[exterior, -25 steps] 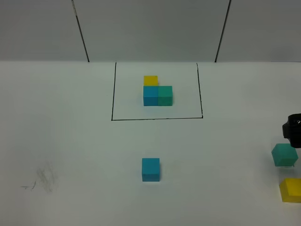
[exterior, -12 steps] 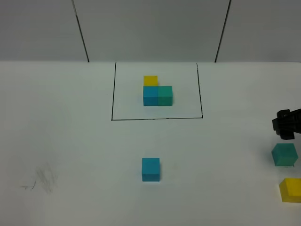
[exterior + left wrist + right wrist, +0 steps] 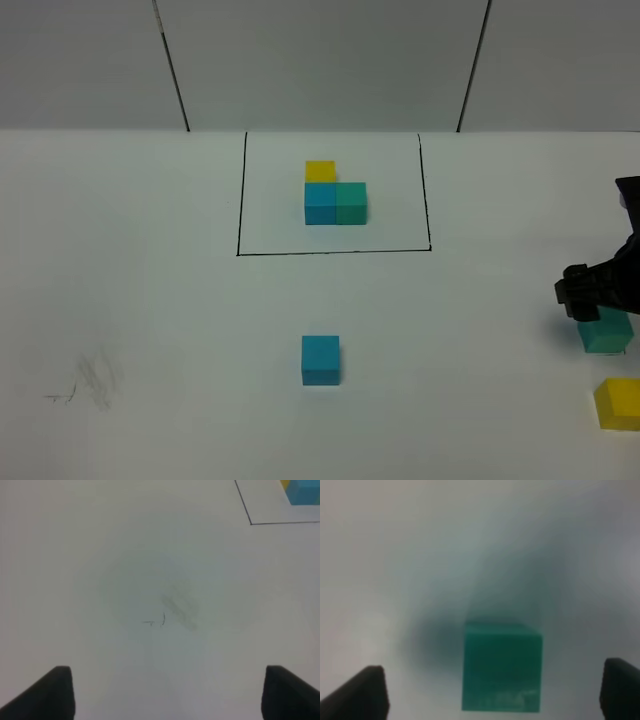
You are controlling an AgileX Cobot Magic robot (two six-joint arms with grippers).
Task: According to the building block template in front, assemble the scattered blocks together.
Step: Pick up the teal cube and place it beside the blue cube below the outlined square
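Note:
The template (image 3: 335, 192) is an L of yellow, blue and teal-green cubes inside a black drawn rectangle at the back centre. The scattered sky-blue cube (image 3: 320, 359) sits at front centre. The scattered teal-green cube (image 3: 608, 333) and yellow cube (image 3: 618, 403) sit at the far right. My right gripper (image 3: 590, 296) hovers over the teal-green cube and partly covers it. In the right wrist view the gripper (image 3: 495, 692) is open, with the teal-green cube (image 3: 501, 667) between its fingers. My left gripper (image 3: 170, 692) is open and empty over bare table.
A faint pencil smudge (image 3: 88, 382) marks the white table at the front left; it also shows in the left wrist view (image 3: 172, 611). A corner of the black rectangle (image 3: 250, 520) and the template's blue cube (image 3: 304, 492) show in the left wrist view.
My right gripper has moved in from the right edge, leftward and down over the teal-green cube. The cubes and the left gripper have not moved.

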